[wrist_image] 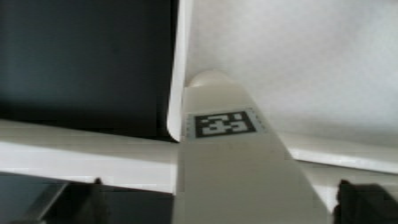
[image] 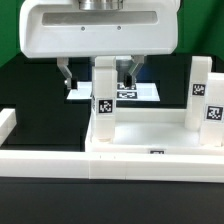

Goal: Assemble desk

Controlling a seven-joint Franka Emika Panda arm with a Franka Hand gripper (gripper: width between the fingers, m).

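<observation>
The white desk tabletop (image: 150,135) lies upside down near the front, raised rim up. One square white leg (image: 103,95) with a black-white tag stands upright in its corner on the exterior view's left. Two more tagged legs (image: 206,92) stand at the corner on the exterior view's right. My gripper (image: 98,74) hangs straight above the first leg, open, with a dark finger on each side of it and gaps showing. In the wrist view the leg (wrist_image: 228,150) runs up between my fingertips (wrist_image: 365,200) to the tabletop (wrist_image: 302,60), and my gripper (wrist_image: 214,205) straddles it.
The long white border rail (image: 40,158) runs along the front and turns up at the exterior view's left (image: 8,122). The marker board (image: 128,92) lies flat on the black table behind the leg.
</observation>
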